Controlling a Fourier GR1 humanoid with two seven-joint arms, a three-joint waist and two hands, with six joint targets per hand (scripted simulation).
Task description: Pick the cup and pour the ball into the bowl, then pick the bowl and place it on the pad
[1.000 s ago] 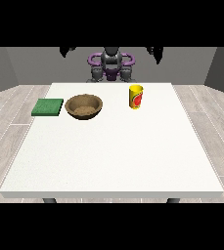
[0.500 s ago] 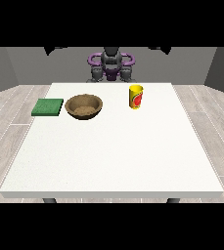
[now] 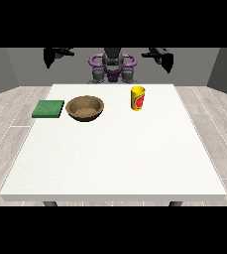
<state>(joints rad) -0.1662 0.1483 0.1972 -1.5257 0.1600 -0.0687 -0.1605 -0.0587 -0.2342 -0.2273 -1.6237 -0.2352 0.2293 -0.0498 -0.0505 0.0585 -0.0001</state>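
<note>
A yellow cup (image 3: 138, 98) with a red mark stands upright on the white table (image 3: 115, 158), right of centre at the far side. Its inside is hidden, so no ball shows. A brown bowl (image 3: 85, 107) sits to its left, and a flat green pad (image 3: 48, 108) lies left of the bowl. Both black hands are raised beside the robot, well above and behind the table's far edge. The hand at the view's left (image 3: 50, 55) and the hand at the view's right (image 3: 164, 58) hang with relaxed fingers and hold nothing.
The robot's torso (image 3: 112, 67) with purple shoulders stands behind the far edge. Wooden floor surrounds the table. The near half of the table is bare white surface.
Both hands have swung further out to the sides and now hang slightly lower. Cup, bowl and pad have not moved.
</note>
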